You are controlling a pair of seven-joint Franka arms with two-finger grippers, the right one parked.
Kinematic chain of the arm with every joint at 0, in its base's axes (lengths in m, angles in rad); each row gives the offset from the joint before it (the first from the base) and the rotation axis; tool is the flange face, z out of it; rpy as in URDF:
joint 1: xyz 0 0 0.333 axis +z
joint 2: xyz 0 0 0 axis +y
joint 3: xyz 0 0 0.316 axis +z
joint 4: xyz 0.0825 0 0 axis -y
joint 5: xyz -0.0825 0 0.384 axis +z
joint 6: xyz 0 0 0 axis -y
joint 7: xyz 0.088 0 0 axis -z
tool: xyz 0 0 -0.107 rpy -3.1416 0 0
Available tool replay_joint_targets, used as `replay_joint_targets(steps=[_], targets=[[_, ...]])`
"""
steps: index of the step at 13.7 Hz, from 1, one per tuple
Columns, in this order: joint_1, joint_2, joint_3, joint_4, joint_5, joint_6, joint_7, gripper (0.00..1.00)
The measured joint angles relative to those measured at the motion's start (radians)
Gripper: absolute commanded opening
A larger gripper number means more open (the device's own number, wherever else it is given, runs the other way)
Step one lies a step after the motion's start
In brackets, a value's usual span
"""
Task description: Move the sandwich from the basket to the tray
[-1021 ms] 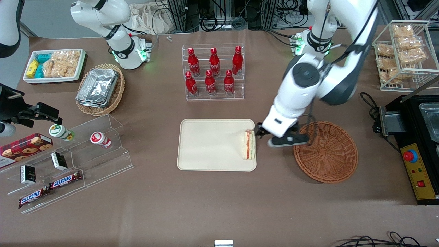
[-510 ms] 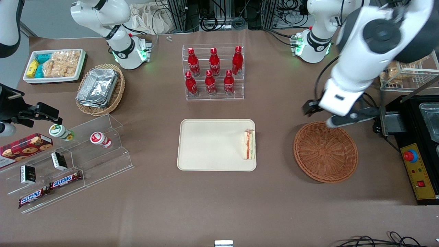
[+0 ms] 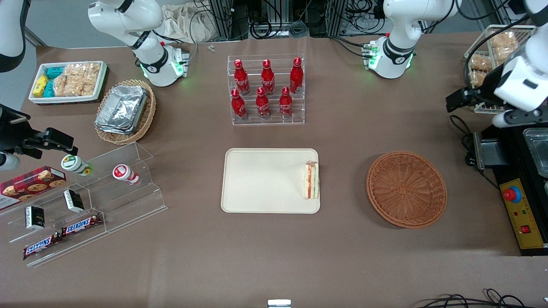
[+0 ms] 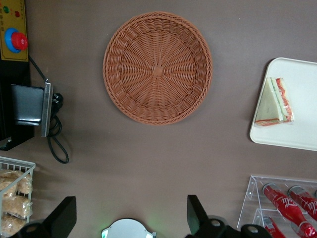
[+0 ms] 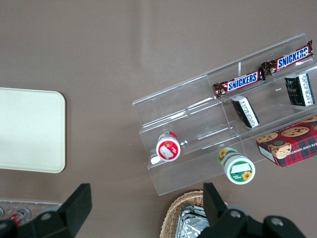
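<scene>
Sandwich (image 3: 311,180) lying at the tray's (image 3: 261,179) edge nearest the empty basket (image 3: 406,188).
Gripper (image 4: 130,218), fingers spread and partly cropped, has withdrawn from above the basket toward the working arm's table end.

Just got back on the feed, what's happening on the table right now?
The sandwich already lies on the tray, at the tray's edge nearest the basket, which holds nothing. The gripper is open and holds nothing, raised well above the table toward the working arm's end, near the wire rack of snack packets. Nothing is touching the sandwich, so the placement looks finished.
</scene>
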Motion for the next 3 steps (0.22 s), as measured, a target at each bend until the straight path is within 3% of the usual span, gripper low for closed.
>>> replay_joint_targets(steps=[3], targets=[[-0.014,0.003,-0.006,-0.004,-0.001,0.0,0.001,1.0]])
